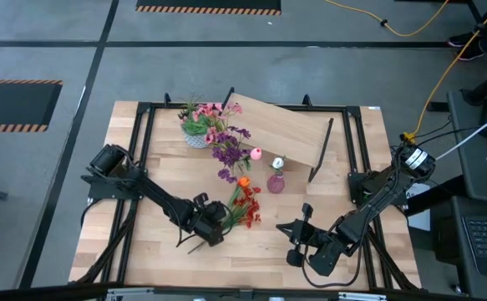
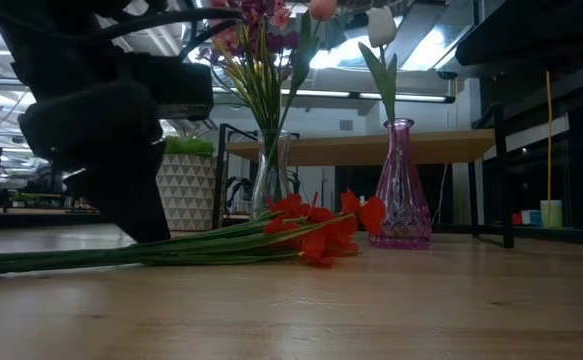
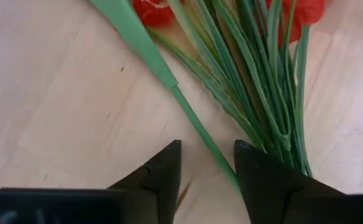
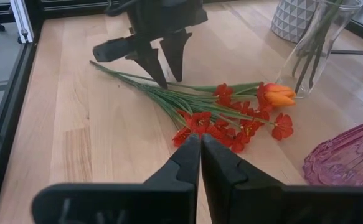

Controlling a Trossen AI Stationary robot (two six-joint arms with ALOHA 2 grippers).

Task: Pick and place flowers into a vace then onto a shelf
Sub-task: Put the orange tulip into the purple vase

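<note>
L gripper point(image 3: 207, 163) down at the table point(image 1: 159, 251), fingers apart astride the green stem of the orange tulip, which lies flat, the red bunch beside it. R gripper point(image 4: 200, 149) closed, empty, near front right. Shelf point(image 1: 281, 130) tilted at back.
</note>
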